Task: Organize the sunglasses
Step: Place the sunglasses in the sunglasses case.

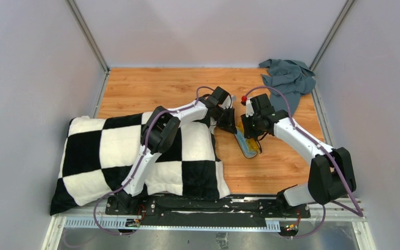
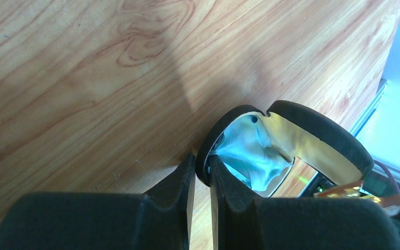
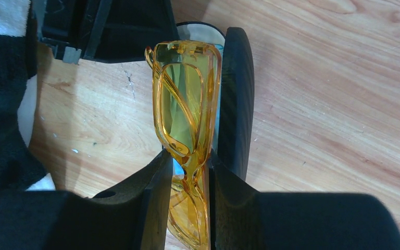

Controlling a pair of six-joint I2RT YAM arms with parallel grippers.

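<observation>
At the middle of the wooden table (image 1: 151, 88), I am holding the folded amber sunglasses (image 3: 185, 99) pinched in the right jaws, narrowly parted, at the open black case (image 2: 317, 125), while the left jaws are gripping that case's rim, nearly closed, blue cloth (image 2: 247, 153) inside.

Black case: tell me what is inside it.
A crumpled light-blue cloth lies against the beige lining. The cloth hides whatever is under it. The amber sunglasses are pinched in the right gripper beside the case wall.
</observation>
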